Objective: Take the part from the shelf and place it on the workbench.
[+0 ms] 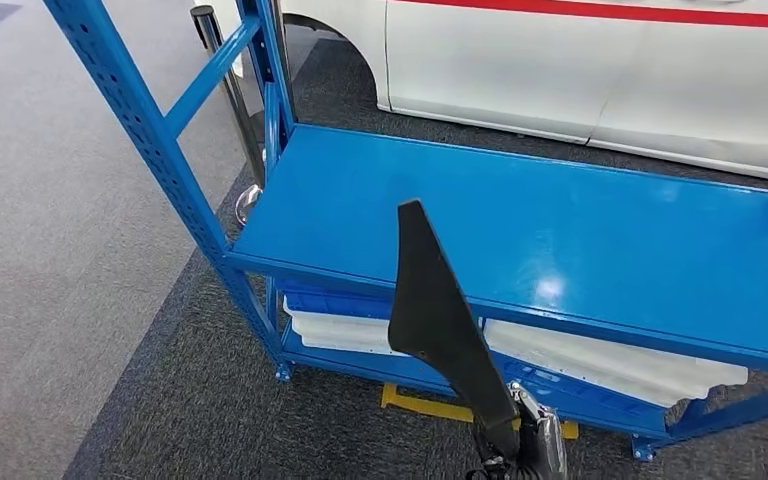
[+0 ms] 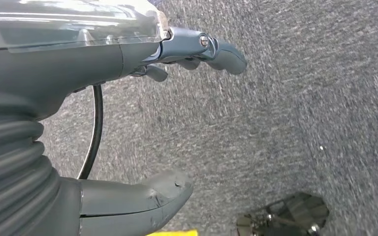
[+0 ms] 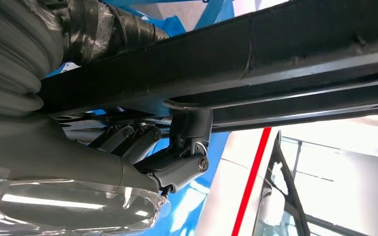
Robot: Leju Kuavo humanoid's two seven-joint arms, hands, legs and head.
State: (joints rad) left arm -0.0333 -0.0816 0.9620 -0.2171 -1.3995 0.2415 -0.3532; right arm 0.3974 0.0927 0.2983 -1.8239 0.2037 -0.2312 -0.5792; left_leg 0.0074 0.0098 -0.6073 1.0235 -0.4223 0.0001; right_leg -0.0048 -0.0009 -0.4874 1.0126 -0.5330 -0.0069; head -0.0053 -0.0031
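One black part [image 1: 438, 310] pinched in right hand [image 1: 535, 440] fingers [image 3: 187, 147]; left hand [image 2: 128, 123] fingers [image 2: 226, 54] spread, empty, over carpet

The right hand [image 1: 530, 440] rises at the lower edge of the head view, its dark fingers [image 3: 184, 147] curled tight in a grip. The left hand [image 2: 128, 123] hangs downward, thumb and fingers apart, holding nothing.

Car workshop; blue steel rack [image 1: 520, 225]; white car [image 1: 600, 70]
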